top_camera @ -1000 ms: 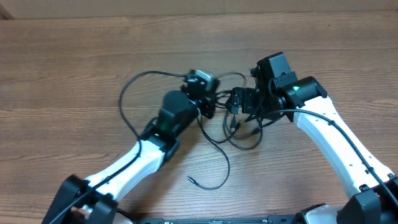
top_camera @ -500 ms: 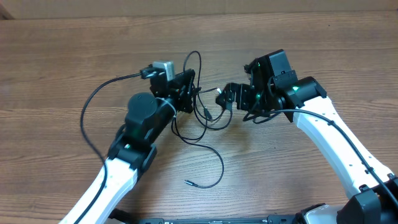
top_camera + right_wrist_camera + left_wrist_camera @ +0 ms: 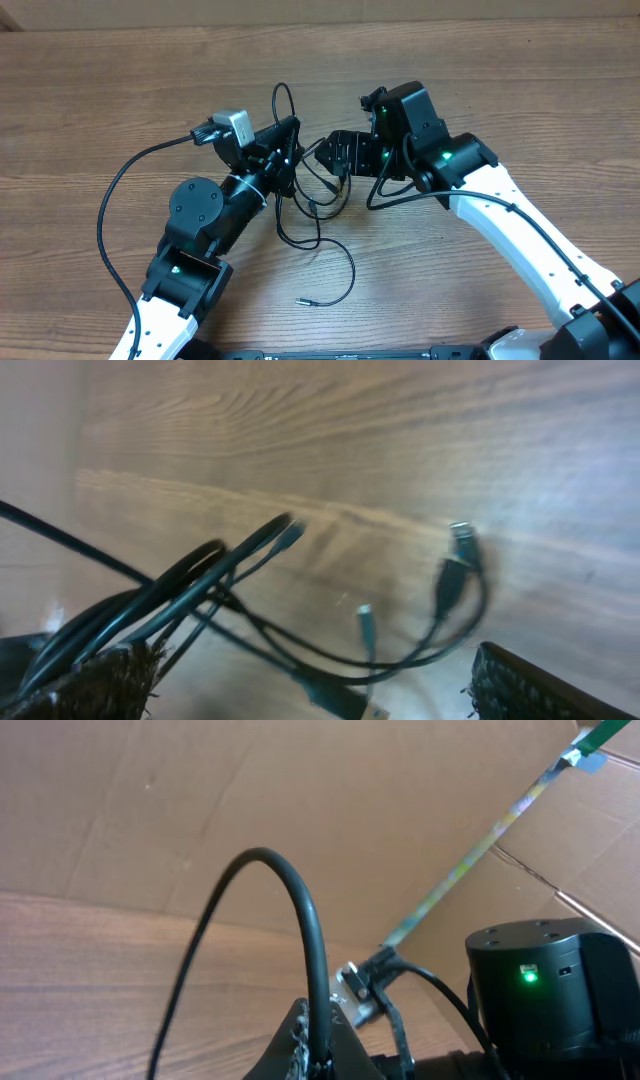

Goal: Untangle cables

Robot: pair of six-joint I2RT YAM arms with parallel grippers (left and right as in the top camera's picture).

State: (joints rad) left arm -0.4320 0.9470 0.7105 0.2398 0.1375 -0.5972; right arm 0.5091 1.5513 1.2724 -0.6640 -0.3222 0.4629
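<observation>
The thin black cables [image 3: 312, 196] hang in a tangle over the wooden table between my two grippers. One strand trails down to a silvery plug tip [image 3: 303, 299]. My left gripper [image 3: 283, 150] is shut on a cable, which arches up in a loop [image 3: 281, 97]. The left wrist view shows the fingers [image 3: 345, 1055] pinched on that cable [image 3: 312, 950]. My right gripper [image 3: 338, 158] is just right of the tangle. In the right wrist view it [image 3: 315, 690] is open wide, and several cables and plug tips [image 3: 365, 622] hang between its fingers [image 3: 525, 685].
A thicker black robot cable [image 3: 108, 215] loops out over the table to the left of the left arm. Cardboard walls [image 3: 200, 810] stand behind the table, with a strip of green tape [image 3: 480, 845] on them. The right arm's body with a green light [image 3: 528, 976] is close to the left gripper.
Both grippers have moved left. The left gripper pulled its cable left and raised a loop. The right gripper followed, and the tangle shifted left, while the trailing plug tip stayed about where it was.
</observation>
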